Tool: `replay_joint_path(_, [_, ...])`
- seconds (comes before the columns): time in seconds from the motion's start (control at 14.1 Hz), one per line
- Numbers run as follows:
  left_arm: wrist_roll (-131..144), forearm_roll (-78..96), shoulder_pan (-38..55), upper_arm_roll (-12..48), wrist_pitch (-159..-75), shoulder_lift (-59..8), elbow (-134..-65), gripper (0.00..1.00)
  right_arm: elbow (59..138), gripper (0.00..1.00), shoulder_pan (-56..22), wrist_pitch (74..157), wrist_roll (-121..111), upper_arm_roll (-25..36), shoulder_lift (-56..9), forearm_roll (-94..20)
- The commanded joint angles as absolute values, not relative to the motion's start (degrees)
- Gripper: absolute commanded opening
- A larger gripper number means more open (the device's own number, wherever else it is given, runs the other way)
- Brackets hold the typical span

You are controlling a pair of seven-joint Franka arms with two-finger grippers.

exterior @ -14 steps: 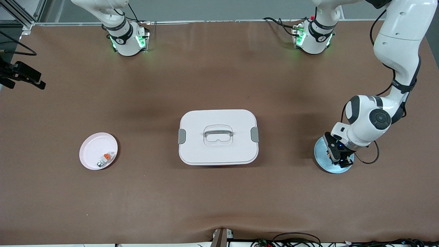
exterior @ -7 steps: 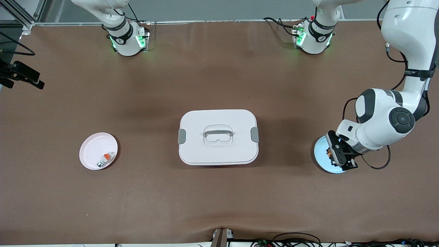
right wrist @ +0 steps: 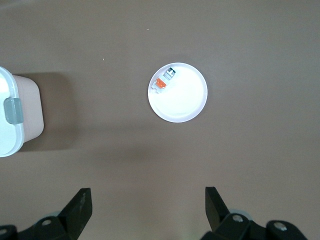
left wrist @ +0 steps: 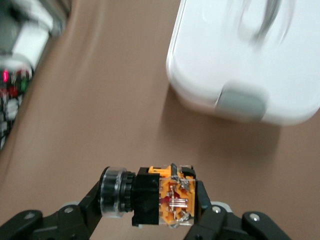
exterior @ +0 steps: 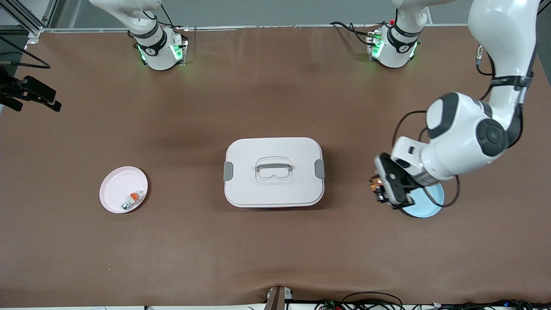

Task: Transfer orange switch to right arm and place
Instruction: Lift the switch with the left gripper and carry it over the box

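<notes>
Matte brown table point(exterior: 275, 249), left gripper point(exterior: 379, 188) clamping blocky orange switch point(left wrist: 160, 196), right gripper point(right wrist: 147, 210) spread wide.

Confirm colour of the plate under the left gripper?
Light blue plate; clearest in the front view.

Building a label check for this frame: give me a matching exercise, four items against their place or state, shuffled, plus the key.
Column one:
1. orange switch
2. right claw
3. blue plate
4. white-grey piece with an orange tab

Column two:
A. lies on the pink plate
B. open, up over the pink plate
C. clamped in the shut left claw
D. on the table at the left arm's end, partly under that arm

Pairs: 1-C, 2-B, 3-D, 4-A
</notes>
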State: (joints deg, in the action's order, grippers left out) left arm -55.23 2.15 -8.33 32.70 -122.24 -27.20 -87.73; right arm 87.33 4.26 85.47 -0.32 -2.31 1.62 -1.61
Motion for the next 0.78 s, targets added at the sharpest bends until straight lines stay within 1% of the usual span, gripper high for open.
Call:
replay_joint_path(0.0, [-47.93,3.16,-6.78,37.52,-120.59,-28.65,-83.50,0.00,86.31,1.00,3.87,84.29,0.35,-2.46,1.58,-1.41])
replay_joint_path(0.43, [-38.35,3.60,4.20,37.79,-123.04,-28.92,-80.60,0.00,86.31,1.00,3.78,84.11,0.44,-2.46,1.58,-1.32])
replay_joint_path(0.57, [-32.54,3.52,8.16,37.71,-128.11,-29.18,-80.25,0.00,86.40,1.00,3.52,84.11,1.92,-2.46,1.50,-1.41])
replay_joint_path(0.71, [-27.36,3.52,11.76,37.71,-133.05,-30.67,-78.50,0.00,86.40,1.00,2.90,84.20,2.46,-2.46,1.32,-1.41])
